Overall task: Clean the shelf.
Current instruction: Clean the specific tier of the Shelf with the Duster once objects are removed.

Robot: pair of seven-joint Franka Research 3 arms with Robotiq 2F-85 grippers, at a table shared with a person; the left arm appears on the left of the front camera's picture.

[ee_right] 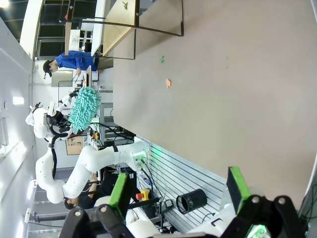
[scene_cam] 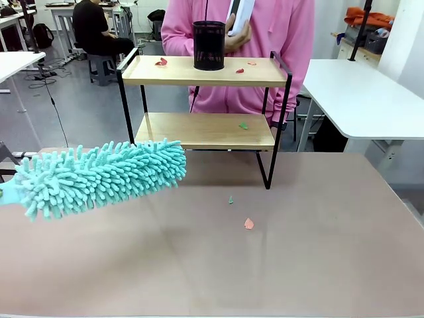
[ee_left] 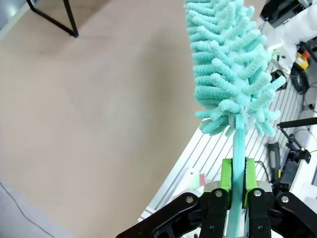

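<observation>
Front view: shelf (scene_cam: 199,131) stands at the table's (scene_cam: 318,265) far edge, scraps on both boards. Wrist views: left fingers (ee_left: 226,174) clamp the duster (ee_left: 225,59) handle; right fingers (ee_right: 120,191) gape, empty. Shelf looks stiff but light, likely to slide; steady it by a side rail.

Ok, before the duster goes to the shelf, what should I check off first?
1. Tool grip: ok, the left gripper is shut on the duster handle.
2. Other arm out of the path: ok, the right gripper is open and empty, back at the robot's side.
3. Top board free to sweep: not ok, a black mesh cup stands on the shelf among red scraps.
4. Lower board free: ok, bare but for one green scrap.
5. Person clear: not ok, a hand is just behind the cup.
6. Duster head off the shelf: ok, it hangs well in front of it.
</observation>
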